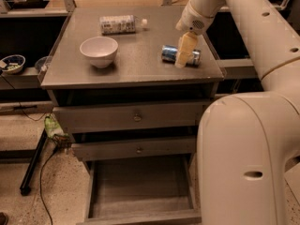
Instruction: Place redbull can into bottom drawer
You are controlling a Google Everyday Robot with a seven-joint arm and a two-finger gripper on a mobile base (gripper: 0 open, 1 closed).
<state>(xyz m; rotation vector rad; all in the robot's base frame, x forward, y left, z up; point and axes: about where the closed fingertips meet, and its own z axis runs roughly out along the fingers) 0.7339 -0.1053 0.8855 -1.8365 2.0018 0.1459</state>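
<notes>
The redbull can (168,54), blue and silver, lies on its side on the right part of the grey cabinet top (140,71). My gripper (184,52) reaches down from the upper right and sits right at the can's middle, covering part of it. The can rests on the top. The bottom drawer (140,184) is pulled out below, with a plain grey floor and nothing in it. My arm's large cream links fill the right side of the view.
A white bowl (99,50) stands on the left of the cabinet top. A clear plastic bottle (119,24) with a pale label lies at the back. The two upper drawers (136,117) are shut. A cable and a black stand leg (33,165) lie on the floor at the left.
</notes>
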